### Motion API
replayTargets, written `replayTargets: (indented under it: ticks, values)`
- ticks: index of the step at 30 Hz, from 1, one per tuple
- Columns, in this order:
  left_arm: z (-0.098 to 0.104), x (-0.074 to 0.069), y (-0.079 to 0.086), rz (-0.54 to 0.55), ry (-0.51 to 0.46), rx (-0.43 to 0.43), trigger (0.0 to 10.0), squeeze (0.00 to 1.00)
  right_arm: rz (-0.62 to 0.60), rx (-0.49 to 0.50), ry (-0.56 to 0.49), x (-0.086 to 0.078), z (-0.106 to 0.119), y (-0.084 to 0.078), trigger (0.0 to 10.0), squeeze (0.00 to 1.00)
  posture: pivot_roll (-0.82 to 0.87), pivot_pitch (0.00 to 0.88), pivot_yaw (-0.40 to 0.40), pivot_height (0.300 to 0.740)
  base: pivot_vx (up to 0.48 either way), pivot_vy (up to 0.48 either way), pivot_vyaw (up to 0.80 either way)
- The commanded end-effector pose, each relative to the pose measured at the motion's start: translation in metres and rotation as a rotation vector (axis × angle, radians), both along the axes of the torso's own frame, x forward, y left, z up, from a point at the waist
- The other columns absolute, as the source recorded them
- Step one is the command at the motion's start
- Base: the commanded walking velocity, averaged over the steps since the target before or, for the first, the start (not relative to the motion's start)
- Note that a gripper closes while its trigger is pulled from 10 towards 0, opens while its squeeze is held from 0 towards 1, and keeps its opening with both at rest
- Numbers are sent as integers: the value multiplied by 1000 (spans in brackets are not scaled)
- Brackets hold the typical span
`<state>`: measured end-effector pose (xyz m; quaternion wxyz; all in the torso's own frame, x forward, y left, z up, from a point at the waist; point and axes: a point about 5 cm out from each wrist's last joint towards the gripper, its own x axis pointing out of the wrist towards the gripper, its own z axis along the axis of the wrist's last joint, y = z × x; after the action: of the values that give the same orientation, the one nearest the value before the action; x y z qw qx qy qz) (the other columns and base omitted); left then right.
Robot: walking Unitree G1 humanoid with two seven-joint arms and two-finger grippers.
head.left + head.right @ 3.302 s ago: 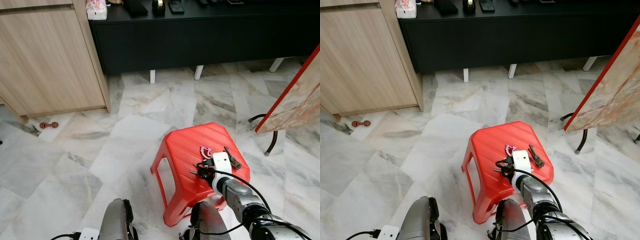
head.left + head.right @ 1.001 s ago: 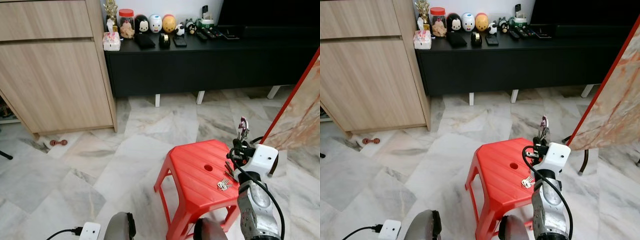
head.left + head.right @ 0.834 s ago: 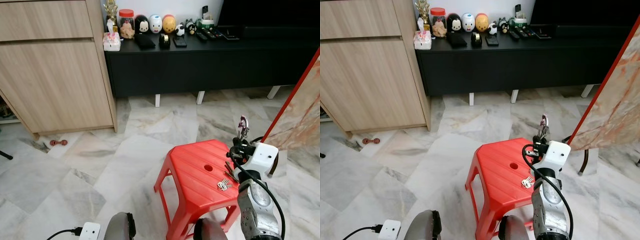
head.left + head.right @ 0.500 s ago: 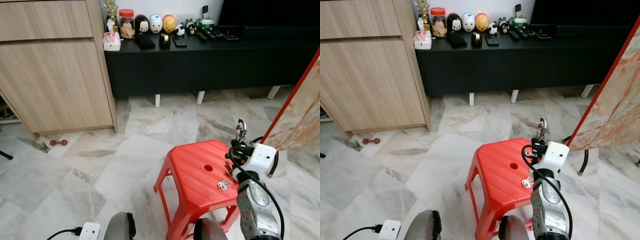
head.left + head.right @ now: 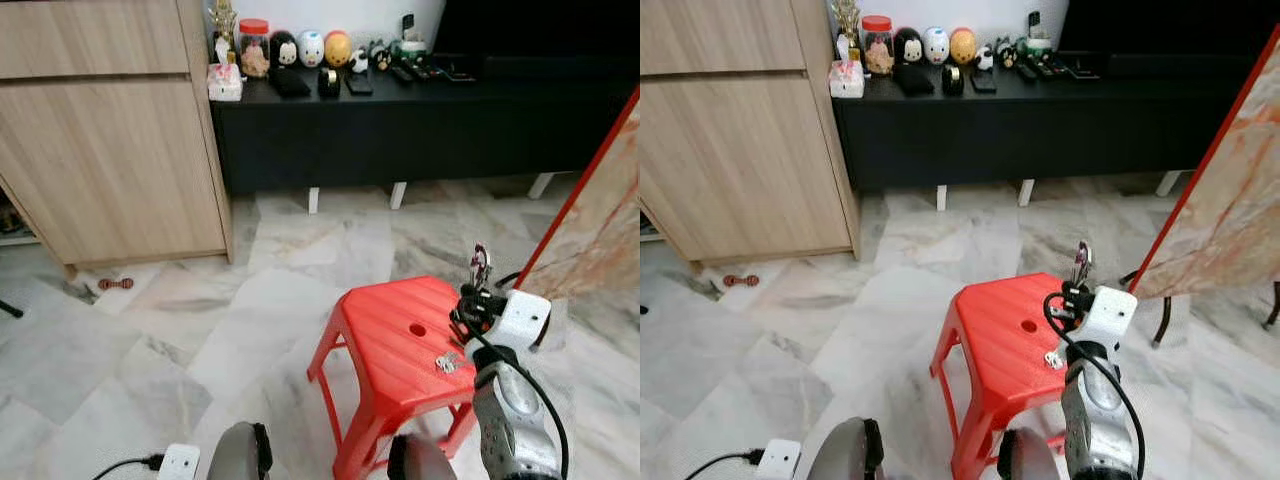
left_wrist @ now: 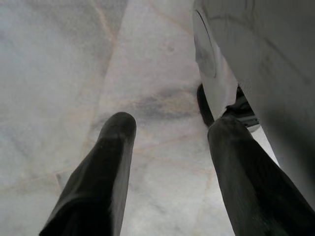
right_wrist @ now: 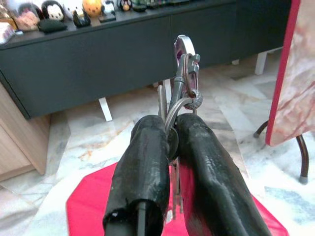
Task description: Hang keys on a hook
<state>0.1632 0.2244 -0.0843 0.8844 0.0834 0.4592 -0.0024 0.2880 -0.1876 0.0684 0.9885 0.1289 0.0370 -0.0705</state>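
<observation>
**One bunch of keys up in the air, no hook to be seen**

One gripper is doing all the work: the right gripper is standing raised above the red stool, its two black fingers pinching tight on the keys. The ring and silver carabiner are sticking out just past the fingertips, and a few key blades are dangling below the gripper, well above the stool top. The left gripper is hanging idle down by the marble floor, its fingers spread wide with nothing between them.

Far ahead of the right gripper, the black counter is carrying a row of figurines and remotes, with a wooden cabinet off to its left side. No hook is turning up anywhere in these views, so the search, by my reckoning, is only beginning.

Where's the danger? The hold looks thin, pads squeezing a slim ring, so a jolt while walking could be twisting the bunch loose. Those swinging blades could also be snagging the stool edge if the arm drops while turning away.
</observation>
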Motion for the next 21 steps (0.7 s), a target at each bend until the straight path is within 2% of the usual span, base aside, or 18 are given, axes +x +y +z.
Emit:
replayTargets:
  ticks: [1,14,21]
  values:
    - [-2,-1,-11,-9,1,-38,10000,0,-7,-5,-19,0,5,-2,10000,0,67,0,-63,604,0,0,0]
    - [-3,-1,-10,-6,8,-37,10000,0,-18,5,-34,0,7,-2,10000,0,72,0,-61,604,0,0,0]
    - [-3,-1,-10,-5,7,-40,10000,0,-7,3,-35,0,8,-2,10000,0,70,0,-57,647,0,0,0]
